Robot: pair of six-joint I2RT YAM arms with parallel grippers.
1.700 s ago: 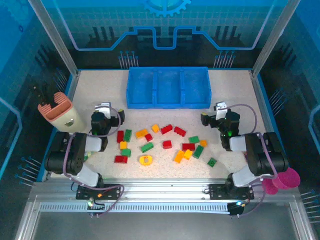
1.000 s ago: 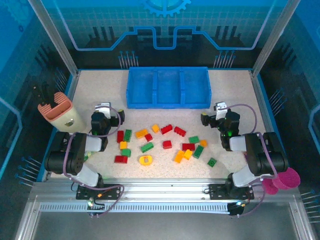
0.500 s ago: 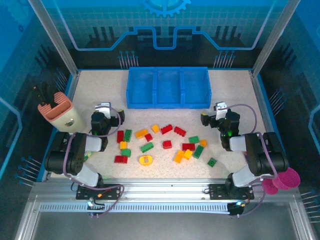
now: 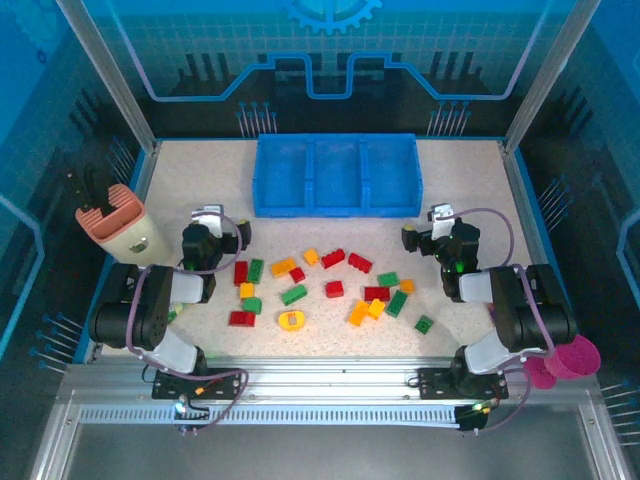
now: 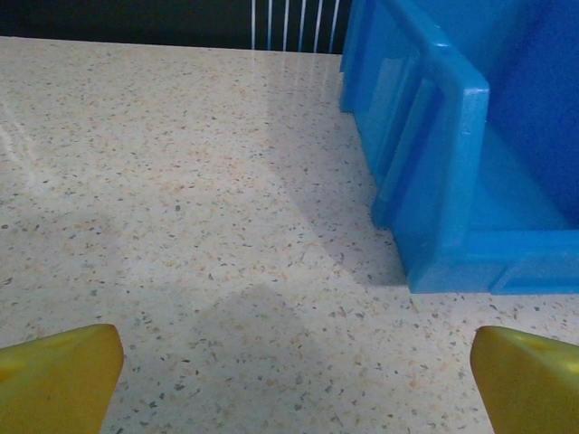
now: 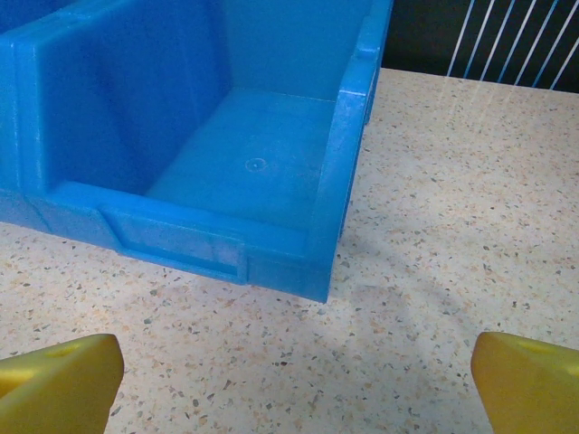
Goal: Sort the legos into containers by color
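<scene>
The small studded plastic bricks in red, green and yellow-orange [image 4: 334, 289] lie scattered on the speckled beige worktop [image 4: 200, 170]. They sit between the two arms and on the near side of the shallow blue plastic tray with three square compartments [image 4: 335, 210]. All three compartments look empty, so sorting has not begun.

The left claw [image 4: 208, 222] and the right claw [image 4: 438, 222] are both spread wide and hold nothing. Each hovers low beside the scatter and faces a front corner of the tray. In each wrist view the yellow fingertips [image 5: 54, 375] sit at the bottom corners with bare worktop between them.

These bricks are probably very light, stiff and hard, with smooth glossy side walls. They won't crush, but a brick could skid on the smooth worktop or squirt out of an off-centre pinch. The best hold is likely across the narrow width, with the pads flat on the two long side walls and set low. The studded top is a poorer place to grip.

The lone green brick [image 4: 424, 323] near the right arm has room on both sides for the fingers. The red brick [image 4: 241, 318] near the left arm sits close to a green one. The cluster of red, green and orange bricks [image 4: 377, 300] right of centre is packed close, with some bricks touching, so fingers would likely nudge the neighbours there.
</scene>
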